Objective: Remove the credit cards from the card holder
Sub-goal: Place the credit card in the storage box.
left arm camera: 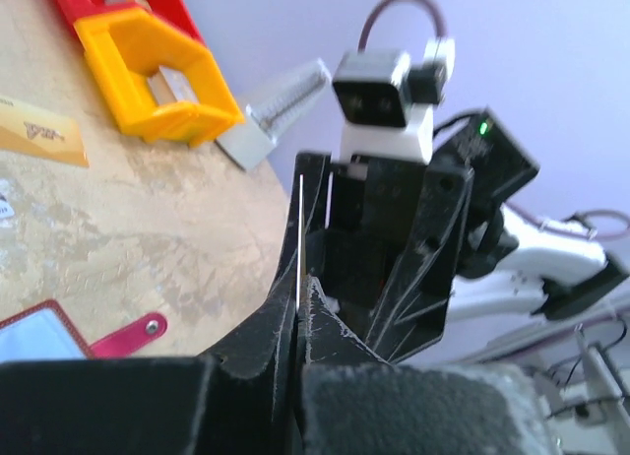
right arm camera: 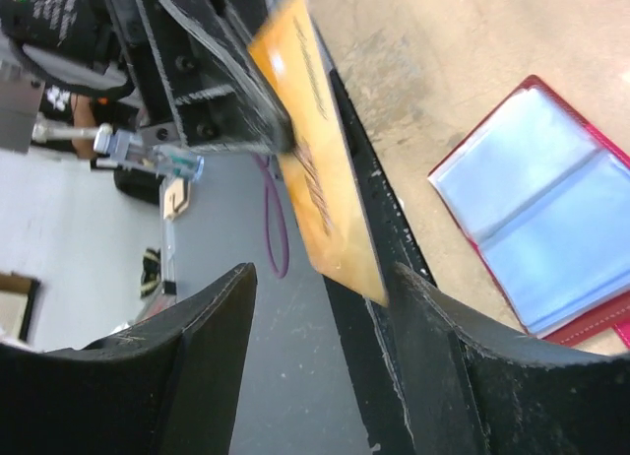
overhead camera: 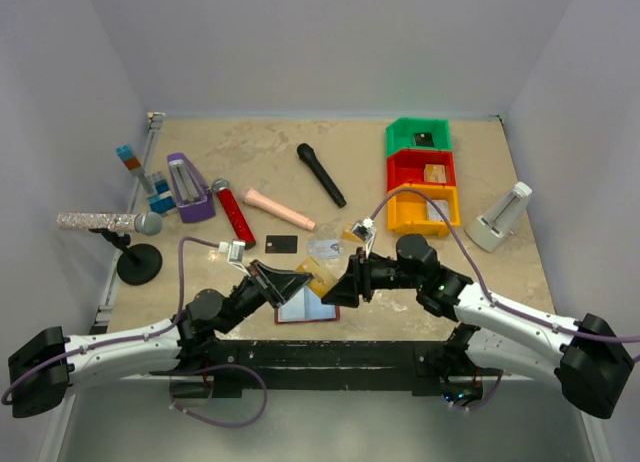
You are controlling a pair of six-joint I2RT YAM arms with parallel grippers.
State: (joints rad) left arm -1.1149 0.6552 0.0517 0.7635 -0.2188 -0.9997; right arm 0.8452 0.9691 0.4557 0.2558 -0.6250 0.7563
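Observation:
The card holder (overhead camera: pixel 305 308) lies open on the table near the front edge, its pale blue sleeves (right arm camera: pixel 536 209) facing up and its red tab (left arm camera: pixel 128 335) sticking out. Just above it, my left gripper (overhead camera: pixel 298 280) is shut on a tan-gold credit card (right arm camera: pixel 315 160), which shows edge-on (left arm camera: pixel 298 228) in the left wrist view. My right gripper (right arm camera: pixel 323 278) faces it with its jaws open, the card's lower end between its fingers and close to the right one. Black (overhead camera: pixel 282 244), silver-grey (overhead camera: pixel 325 248) and tan-gold (left arm camera: pixel 39 135) cards lie flat on the table behind.
Green (overhead camera: pixel 418 137), red (overhead camera: pixel 420 169) and yellow (overhead camera: pixel 422 207) bins stand stacked at the back right, next to a white stand (overhead camera: pixel 500 217). A black microphone (overhead camera: pixel 320 174), red microphone (overhead camera: pixel 232 212), pink cylinder (overhead camera: pixel 278 209), purple box (overhead camera: pixel 188 187) and a microphone on a stand (overhead camera: pixel 105 222) lie toward the left.

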